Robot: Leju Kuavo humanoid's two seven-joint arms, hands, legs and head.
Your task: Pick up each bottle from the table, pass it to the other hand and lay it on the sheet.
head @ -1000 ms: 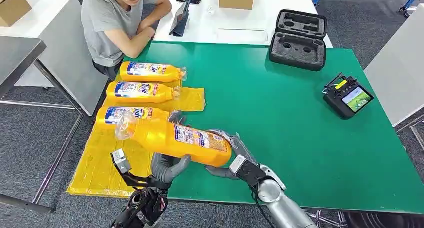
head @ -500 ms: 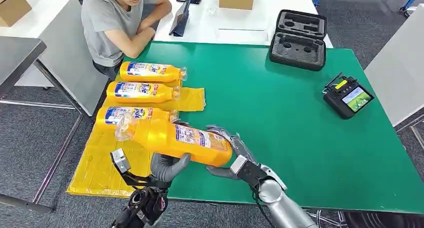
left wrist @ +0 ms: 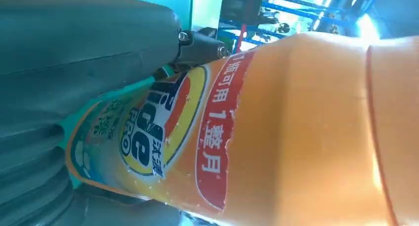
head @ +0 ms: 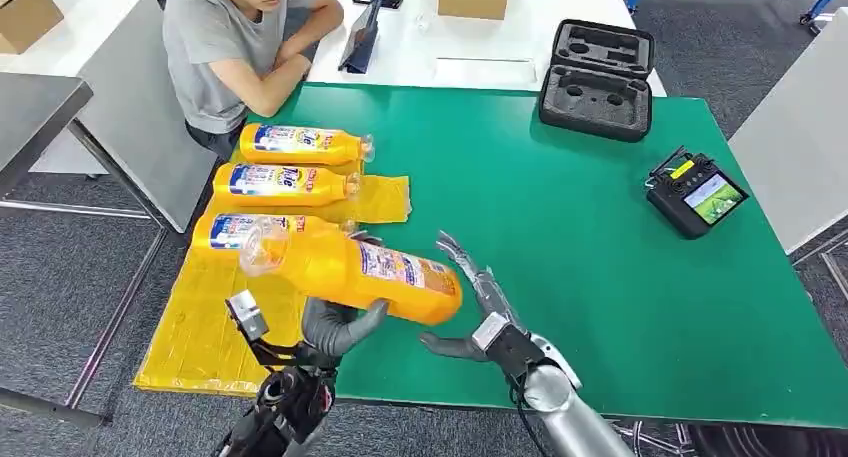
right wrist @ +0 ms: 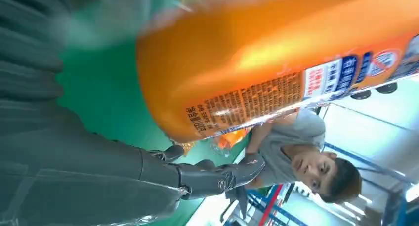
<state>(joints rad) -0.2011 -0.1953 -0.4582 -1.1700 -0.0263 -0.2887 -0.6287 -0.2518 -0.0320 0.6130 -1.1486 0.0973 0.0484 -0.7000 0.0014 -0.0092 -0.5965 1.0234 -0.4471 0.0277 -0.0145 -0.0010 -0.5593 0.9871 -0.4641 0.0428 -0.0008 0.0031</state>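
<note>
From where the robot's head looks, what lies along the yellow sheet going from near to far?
Held bottle in the left hand → bottle lying on the sheet → second bottle → third bottle → seated person.

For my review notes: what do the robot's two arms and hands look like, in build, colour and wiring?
The right arm is a smooth silver tube ending in a black wrist block with a small white patch. The right hand is grey, with slim, jointed, metallic-looking fingers. The left arm is dark, with black cables and a hint of red. A small silver-white box sits at its wrist. The left hand has a thick grey thumb and a ribbed grey cover.
</note>
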